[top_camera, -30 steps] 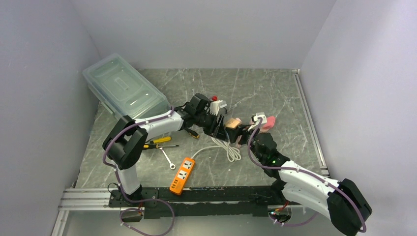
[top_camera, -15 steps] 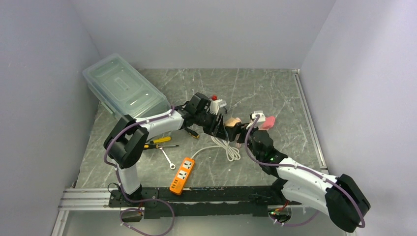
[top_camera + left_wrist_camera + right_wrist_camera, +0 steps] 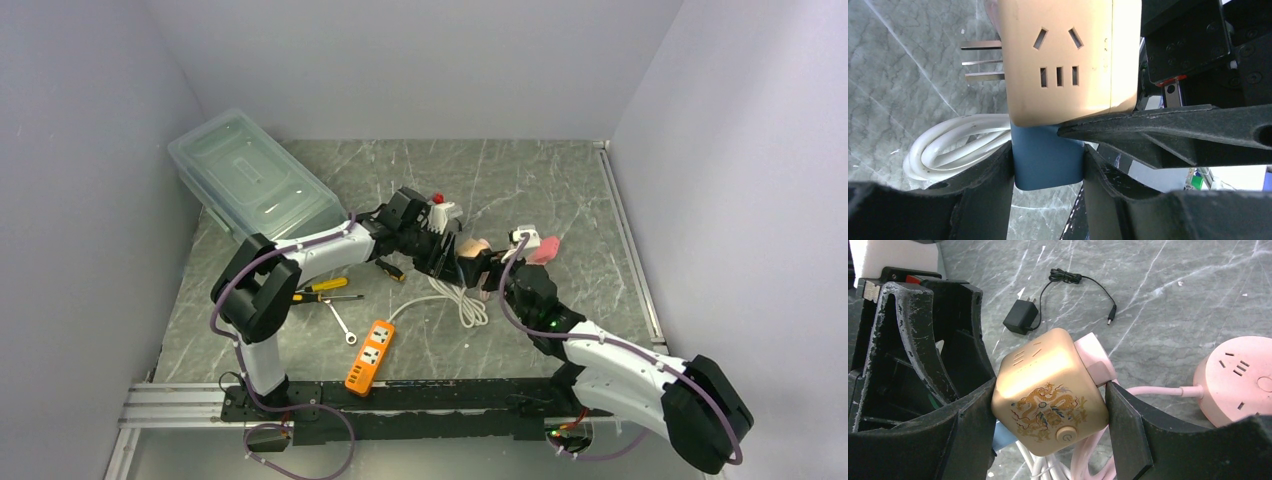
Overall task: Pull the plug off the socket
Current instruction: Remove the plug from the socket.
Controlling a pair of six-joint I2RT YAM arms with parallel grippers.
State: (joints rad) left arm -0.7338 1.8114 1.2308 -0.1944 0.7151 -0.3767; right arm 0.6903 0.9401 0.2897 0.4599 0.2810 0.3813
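A gold cube socket [image 3: 1050, 385] with a dragon print sits between my right gripper's [image 3: 1050, 405] fingers, which are shut on its sides. In the left wrist view its outlet face [image 3: 1063, 55] shows, with bare metal prongs at its left. A blue plug [image 3: 1047, 157] abuts the cube's underside, and my left gripper [image 3: 1048, 167] is shut on it. The blue plug also shows in the right wrist view [image 3: 1002, 437]. A pink plug [image 3: 1093, 357] sits in the cube's other side. In the top view both grippers meet at the cube [image 3: 472, 247] mid-table.
A pink round socket [image 3: 1238, 377] lies to the right on a pink cable. A black adapter [image 3: 1020, 317], a white cable coil [image 3: 462, 300], an orange power strip [image 3: 371, 357], screwdrivers [image 3: 320, 287], a wrench [image 3: 343, 325] and a clear lidded box [image 3: 250, 185] lie around.
My right arm has shifted slightly left toward the left gripper. Both grippers keep their holds and the cube has barely moved.
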